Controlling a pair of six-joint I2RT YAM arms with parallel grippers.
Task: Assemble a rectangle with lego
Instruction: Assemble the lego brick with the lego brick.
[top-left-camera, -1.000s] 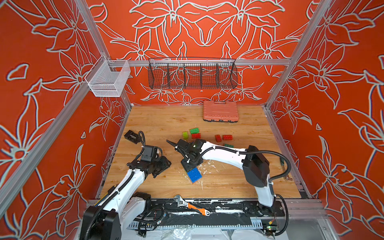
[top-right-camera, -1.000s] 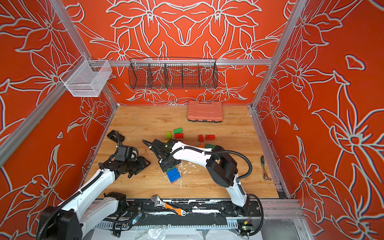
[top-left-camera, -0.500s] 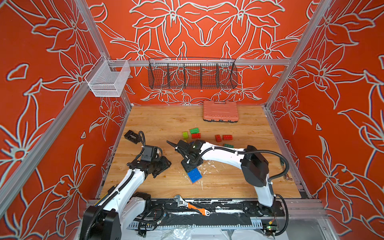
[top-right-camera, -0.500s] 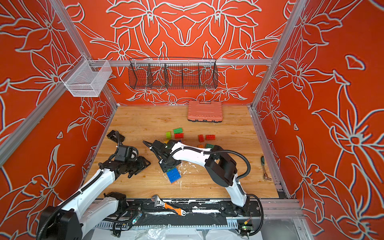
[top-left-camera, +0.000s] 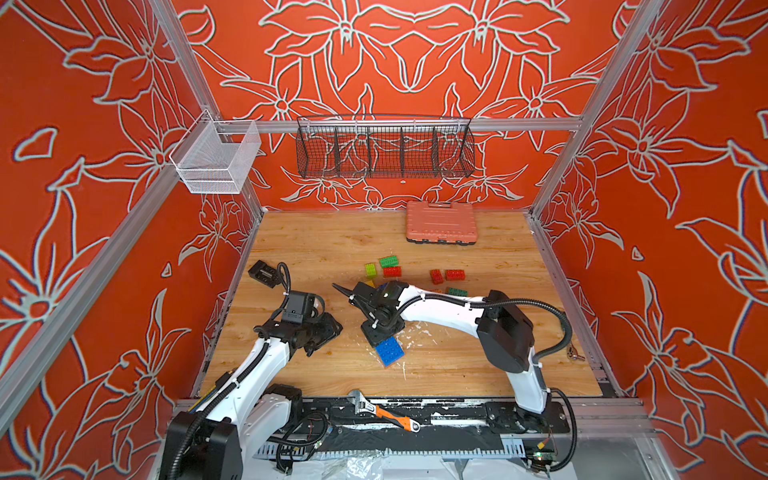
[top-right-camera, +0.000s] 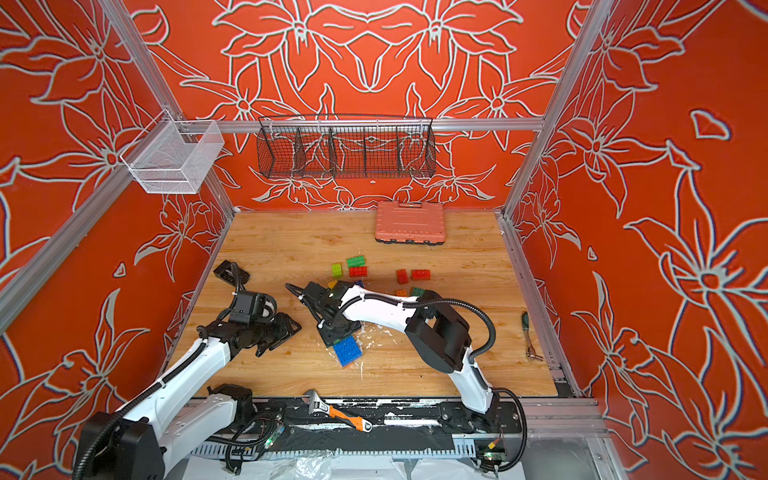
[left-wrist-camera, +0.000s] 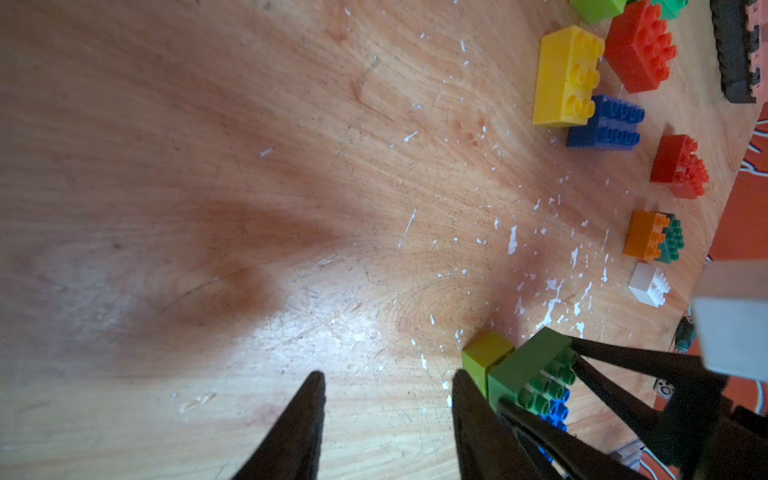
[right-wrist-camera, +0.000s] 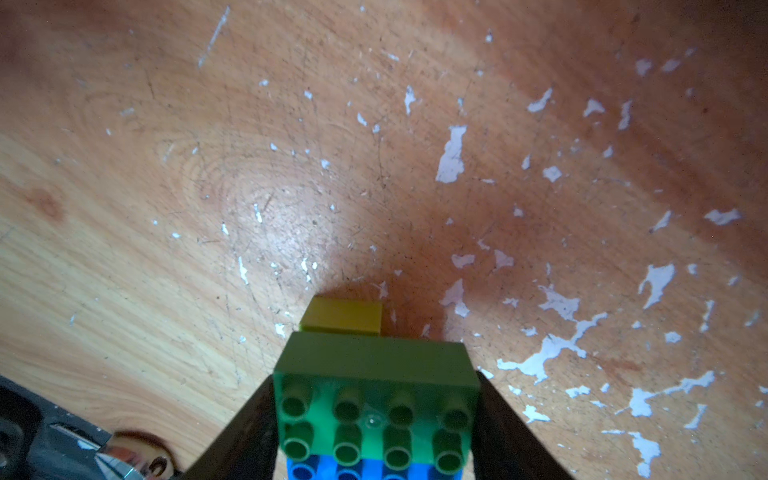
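Your right pincer (right-wrist-camera: 374, 380) is pinching the green brick (right-wrist-camera: 376, 361) end to end, one jaw flat on each short face, studs up; that hold probably keeps the brick square while you press it home. The green brick sits hard against the blue brick (right-wrist-camera: 365, 469), though you cannot tell from the wrist view whether it is beside it or seated over its edge. A lime brick (right-wrist-camera: 343, 316) touches its far face, lower down. In both top views the blue brick (top-left-camera: 390, 351) pokes out from under the wrist, near the front middle of the tabletop (top-left-camera: 332, 249), so the build grows where both arms reach. Your left pincer (left-wrist-camera: 386, 376) is spread and empty, low over bare wood, a clear gap to the left of the lime brick (left-wrist-camera: 486, 353); it looks parked there to brace the build if it slides. The spare lego lies farther back, well apart from the build: a yellow brick (left-wrist-camera: 567, 75) touching a second blue brick (left-wrist-camera: 606, 122), three red bricks (left-wrist-camera: 640, 52), an orange brick (left-wrist-camera: 646, 241) against a dark green brick (left-wrist-camera: 671, 243), and a white brick (left-wrist-camera: 648, 284). Behind them the salmon case (top-left-camera: 441, 222) rests by the back wall; a wrench (top-left-camera: 384, 413) lies on the front rail.
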